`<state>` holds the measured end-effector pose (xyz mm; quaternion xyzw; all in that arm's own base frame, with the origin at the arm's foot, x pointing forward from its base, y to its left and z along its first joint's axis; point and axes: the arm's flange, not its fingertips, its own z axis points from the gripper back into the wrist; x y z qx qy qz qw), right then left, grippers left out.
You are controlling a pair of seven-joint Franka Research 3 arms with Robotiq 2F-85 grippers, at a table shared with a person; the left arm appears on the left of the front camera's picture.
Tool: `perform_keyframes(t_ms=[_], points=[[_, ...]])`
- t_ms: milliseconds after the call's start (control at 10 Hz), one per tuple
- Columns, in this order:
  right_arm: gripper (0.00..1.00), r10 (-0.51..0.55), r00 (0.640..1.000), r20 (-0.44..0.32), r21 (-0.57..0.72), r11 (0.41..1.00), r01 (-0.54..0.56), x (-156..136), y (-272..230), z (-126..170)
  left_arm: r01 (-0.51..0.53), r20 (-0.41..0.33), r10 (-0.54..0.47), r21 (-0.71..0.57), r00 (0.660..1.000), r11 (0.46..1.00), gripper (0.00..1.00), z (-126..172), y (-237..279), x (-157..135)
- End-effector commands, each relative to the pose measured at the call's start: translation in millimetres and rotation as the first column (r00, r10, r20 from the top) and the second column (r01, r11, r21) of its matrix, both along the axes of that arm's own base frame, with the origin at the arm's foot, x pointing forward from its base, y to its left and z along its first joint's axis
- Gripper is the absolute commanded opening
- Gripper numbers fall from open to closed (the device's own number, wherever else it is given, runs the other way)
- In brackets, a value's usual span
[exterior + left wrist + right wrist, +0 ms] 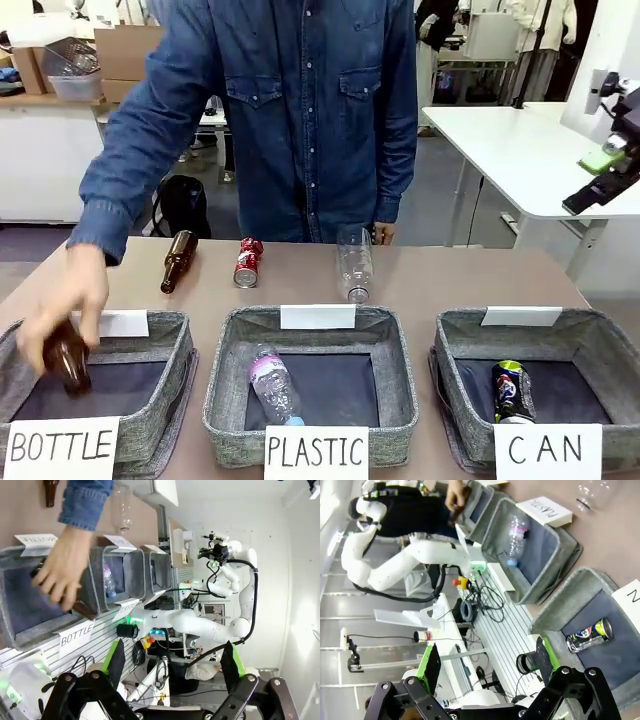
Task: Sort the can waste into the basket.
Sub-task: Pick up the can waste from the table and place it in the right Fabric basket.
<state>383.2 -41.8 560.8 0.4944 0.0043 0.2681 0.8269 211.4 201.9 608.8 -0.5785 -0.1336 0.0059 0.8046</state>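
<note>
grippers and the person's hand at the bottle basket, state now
left gripper: open, empty
right gripper: open, empty
person's hand: holding a brown bottle

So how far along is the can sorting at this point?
Done: the dark blue can lies in the CAN basket. In hand: no can; the person's hand holds a brown bottle inside the BOTTLE basket, and both robot jaws stand open, empty. Left: the red can, lying on the table beyond the baskets.
</note>
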Motion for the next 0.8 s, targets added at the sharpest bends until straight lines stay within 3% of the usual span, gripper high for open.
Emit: perform_keyframes(t_ms=[0,300,700], points=[[1.0,-0.001,1.0,0.029,-0.002,1.0,0.001,-0.6,-4.5,-0.7,-0.01,0.017,0.011,-0.013,1.0,1.0,1.0,2.3,1.9,-0.8],[1.0,-0.001,1.0,0.029,-0.002,1.0,0.001,-0.6,-4.5,-0.7,0.048,-0.049,-0.048,0.003,0.998,0.999,1.0,-9.7,-17.9,17.1],[1.0,-0.001,1.0,0.029,-0.002,1.0,0.001,-0.6,-4.5,-0.7,0.041,-0.115,-0.04,0.005,0.993,0.999,1.0,-15.7,-10.4,28.4]])
